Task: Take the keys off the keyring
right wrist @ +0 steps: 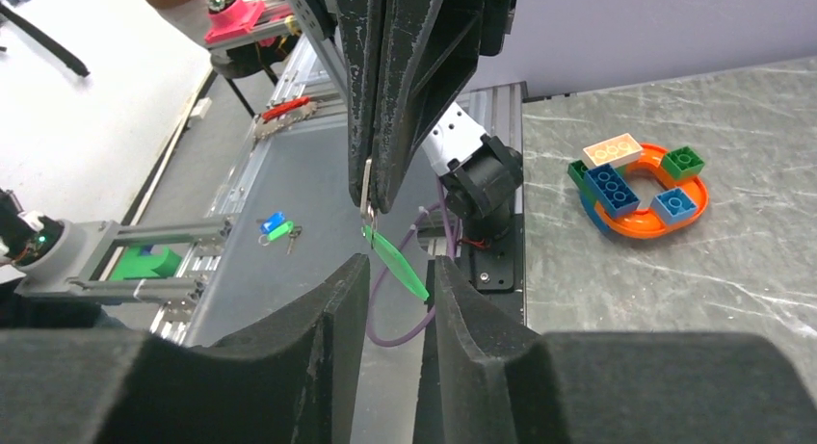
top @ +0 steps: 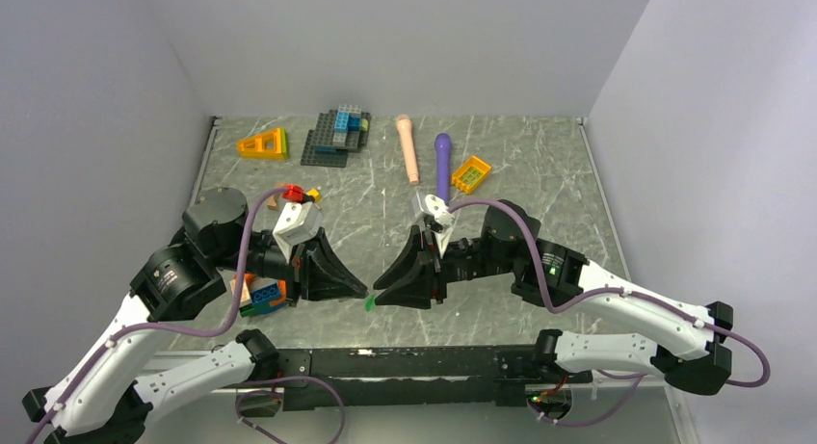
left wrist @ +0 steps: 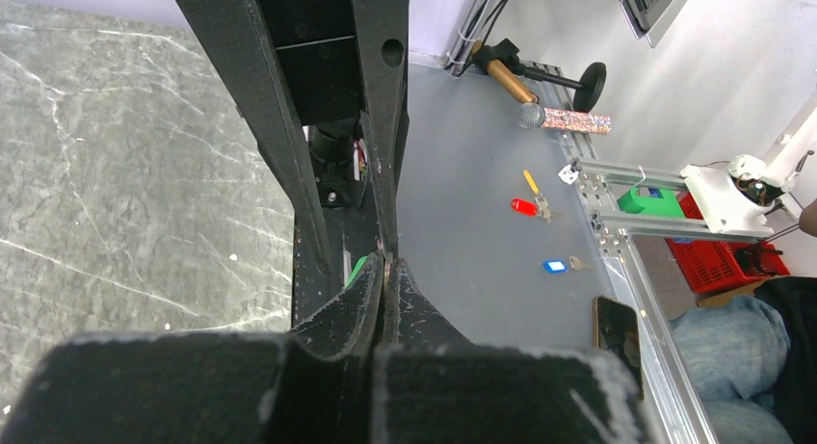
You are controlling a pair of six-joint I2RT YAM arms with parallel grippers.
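Looking at the top view: both arms fold in over the near edge of the tabletop (top: 540, 174), about its middle, tips facing each other. The left gripper (top: 362, 292) and right gripper (top: 379, 284) nearly touch, and a green key tag (top: 369, 302) pokes out just below where they meet. The metal parts are too small to make out here. Along the far edge sit an orange wedge brick (top: 263, 143), a grey baseplate (top: 323, 147) with blue bricks, a peach toy microphone (top: 408, 147) and a purple toy microphone (top: 442, 165), all well apart from the grippers.

Left wrist: left gripper pinched fully closed, with a thin metal edge of the keyring (left wrist: 386, 265) clamped at the tips and a sliver of the green tag beside it. On the grey surface beyond the table lie a red-tagged key (left wrist: 525, 207) and a blue-tagged key (left wrist: 556, 266).

Right wrist: right gripper partly open, with a clear gap between the pads, gripping nothing. The tag hangs tilted off the keyring, in line with that gap; can't tell whether it touches a pad. The left fingers (right wrist: 414, 88) hold the keyring from the side. An orange ring (right wrist: 644, 222) loaded with bricks sits on the tabletop to the right.
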